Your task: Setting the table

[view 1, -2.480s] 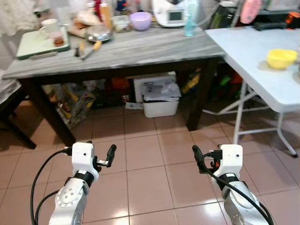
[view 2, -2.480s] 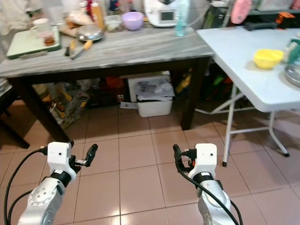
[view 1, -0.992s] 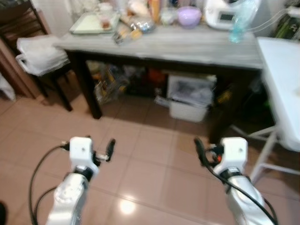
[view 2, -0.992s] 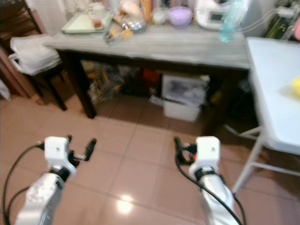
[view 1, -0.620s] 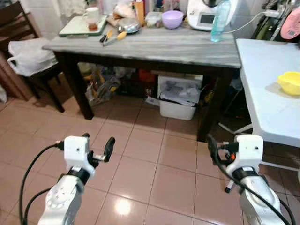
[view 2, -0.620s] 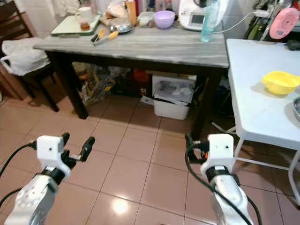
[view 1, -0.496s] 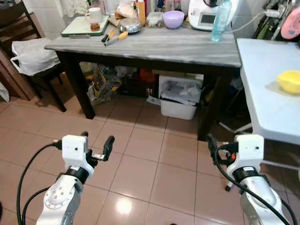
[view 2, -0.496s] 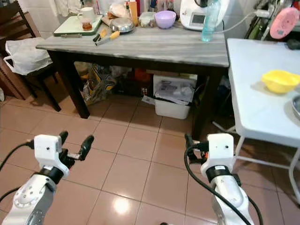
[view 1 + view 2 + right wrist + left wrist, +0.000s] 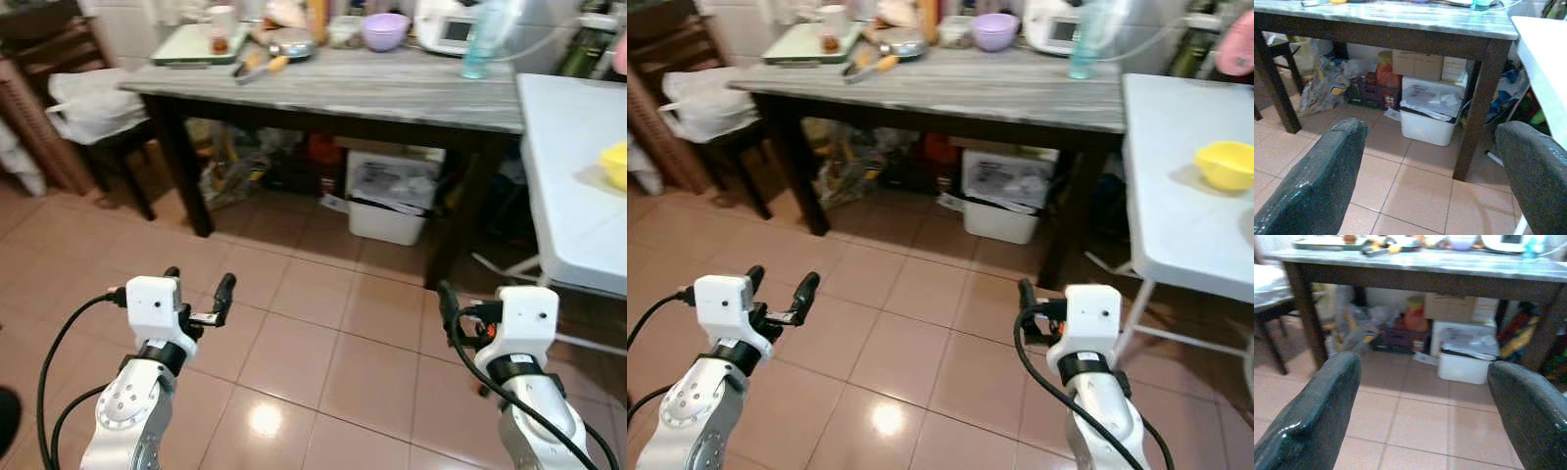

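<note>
A grey wooden table [image 9: 392, 93] with dark legs stands ahead across the tiled floor. Its far side holds a purple bowl [image 9: 385, 29], a white mug [image 9: 221, 18] on a pale green tray [image 9: 186, 46], a metal bowl [image 9: 291, 44], yellow-handled utensils [image 9: 257, 67] and a clear bottle [image 9: 477, 44]. A yellow bowl [image 9: 1227, 164] sits on the white folding table [image 9: 1176, 186] at the right. My left gripper [image 9: 199, 286] and right gripper [image 9: 1432, 166] are held at about table height over the floor, both open and empty, well short of the table.
A dark chair [image 9: 73, 59] with a white plastic bag [image 9: 93, 93] stands at the left. Under the grey table are a white bin [image 9: 387, 211], boxes and bags [image 9: 230, 166]. A white appliance [image 9: 443, 24] sits at the table's back. Tiled floor [image 9: 313, 343] lies between me and the table.
The whole view has swung to the left, so the grey table sits further right in view. Both grippers keep the same open, empty pose.
</note>
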Robot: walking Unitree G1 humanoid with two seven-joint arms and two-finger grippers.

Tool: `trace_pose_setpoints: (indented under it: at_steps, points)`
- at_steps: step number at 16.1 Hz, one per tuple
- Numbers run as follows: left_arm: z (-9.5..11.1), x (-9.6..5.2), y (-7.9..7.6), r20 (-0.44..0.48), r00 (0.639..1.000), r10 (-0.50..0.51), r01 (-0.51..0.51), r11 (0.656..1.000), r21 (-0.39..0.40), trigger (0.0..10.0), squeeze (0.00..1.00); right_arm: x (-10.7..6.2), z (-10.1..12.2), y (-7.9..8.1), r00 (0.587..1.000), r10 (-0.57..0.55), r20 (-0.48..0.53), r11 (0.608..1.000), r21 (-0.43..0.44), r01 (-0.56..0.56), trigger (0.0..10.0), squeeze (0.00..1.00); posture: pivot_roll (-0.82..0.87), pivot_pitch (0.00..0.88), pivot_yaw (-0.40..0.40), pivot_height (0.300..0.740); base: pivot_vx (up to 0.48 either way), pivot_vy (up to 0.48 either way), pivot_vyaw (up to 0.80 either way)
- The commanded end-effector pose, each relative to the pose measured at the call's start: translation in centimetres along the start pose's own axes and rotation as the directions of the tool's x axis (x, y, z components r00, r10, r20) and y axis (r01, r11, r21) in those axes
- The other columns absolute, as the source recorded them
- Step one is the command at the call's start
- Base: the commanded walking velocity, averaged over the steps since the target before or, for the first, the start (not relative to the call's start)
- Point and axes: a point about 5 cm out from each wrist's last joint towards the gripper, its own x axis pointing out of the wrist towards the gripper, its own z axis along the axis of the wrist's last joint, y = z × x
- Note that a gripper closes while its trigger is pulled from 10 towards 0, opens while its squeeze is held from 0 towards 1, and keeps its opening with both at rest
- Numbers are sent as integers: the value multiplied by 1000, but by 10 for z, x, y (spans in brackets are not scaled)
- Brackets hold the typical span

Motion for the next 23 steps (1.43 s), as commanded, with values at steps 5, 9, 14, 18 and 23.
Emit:
trace_pose_setpoints:
  at_steps: [5, 9, 14, 18, 23]
  points:
    - [-2, 1, -6, -14, 999, -42, 42, 998, -47, 10000, 0, 1, 1, 2, 1000, -9, 7, 1000, 2, 9, 10000, 0, -36, 84, 37, 740, 0, 0, 0]
    - [-4, 3, -9, -21, 999, -49, 48, 997, -63, 10000, 0, 4, 1, 3, 1000, -2, -4, 1000, 3, 2, 10000, 0, -38, 84, 33, 740, 0, 0, -253]
    - [-3, 5, -13, -8, 997, -71, 70, 993, -96, 10000, 0, 6, 2, 5, 1000, 6, -2, 1000, 6, -6, 10000, 0, -39, 86, 25, 740, 0, 0, -739]
    - [0, 6, -19, 11, 994, -110, 111, 989, -95, 10000, 0, 8, 5, 5, 1000, 12, 12, 1000, 4, -12, 10000, 0, -43, 88, 20, 740, 0, 0, 0]
    - [2, 7, -24, 24, 989, -148, 149, 984, -93, 10000, 0, 10, 6, 8, 1000, 20, 19, 1000, 7, -20, 10000, 0, -44, 86, 22, 740, 186, 0, 0]
